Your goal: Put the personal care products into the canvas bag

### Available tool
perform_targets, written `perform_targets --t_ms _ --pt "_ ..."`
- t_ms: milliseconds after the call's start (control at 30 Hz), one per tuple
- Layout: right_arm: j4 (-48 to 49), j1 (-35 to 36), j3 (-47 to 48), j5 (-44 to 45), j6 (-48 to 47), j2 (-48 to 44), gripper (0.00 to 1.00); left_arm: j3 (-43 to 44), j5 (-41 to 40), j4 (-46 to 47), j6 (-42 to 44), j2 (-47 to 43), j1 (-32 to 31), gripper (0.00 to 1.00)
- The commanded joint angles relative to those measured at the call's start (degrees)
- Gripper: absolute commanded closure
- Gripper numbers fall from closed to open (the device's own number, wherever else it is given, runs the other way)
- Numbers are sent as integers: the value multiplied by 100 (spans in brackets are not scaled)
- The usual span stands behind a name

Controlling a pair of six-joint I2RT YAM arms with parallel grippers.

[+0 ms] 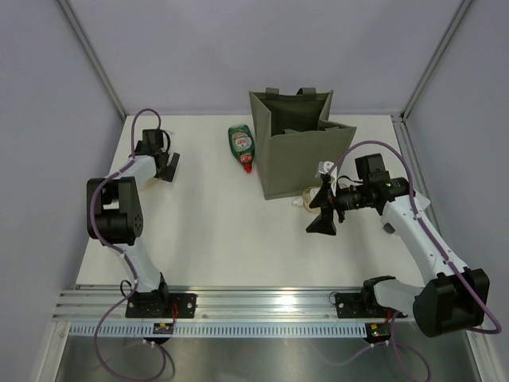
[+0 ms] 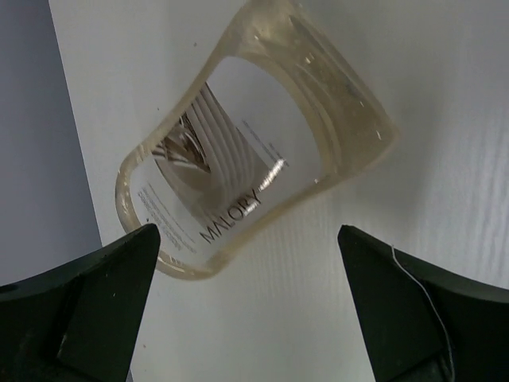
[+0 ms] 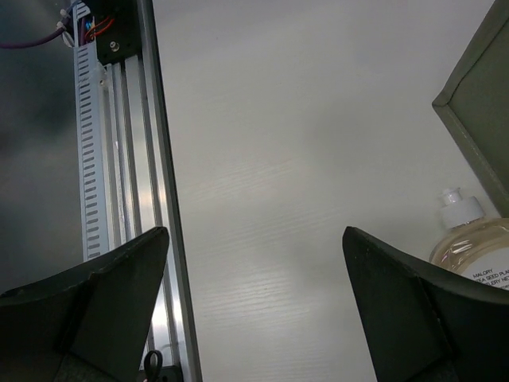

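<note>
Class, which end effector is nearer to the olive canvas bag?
Right. The right end effector is just off the near corner of the canvas bag; the left end effector is far across the table, to its left.

Glossy clear plastic amber bottle (image 2: 254, 143), matt canvas bag (image 1: 298, 151)
</note>
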Motion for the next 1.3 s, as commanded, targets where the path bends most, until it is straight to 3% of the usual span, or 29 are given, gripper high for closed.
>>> perform_targets --t_ms 0,200,267,767,1267 --pt "313 5 -26 -138 -92 -88 0 841 618 235 637 371 252 1" --pt "243 5 79 -164 -110 78 0 1220 769 165 892 1003 349 1" --pt "208 14 97 -199 -127 87 0 1519 962 -317 919 1206 445 1" --pt "120 5 71 -33 -251 -115 0 2689 2193 -1936 102 2051 1017 1" --pt "-21 -188 70 -305 -330 -317 1 3559 1842 -3333 -1428 2587 1166 1"
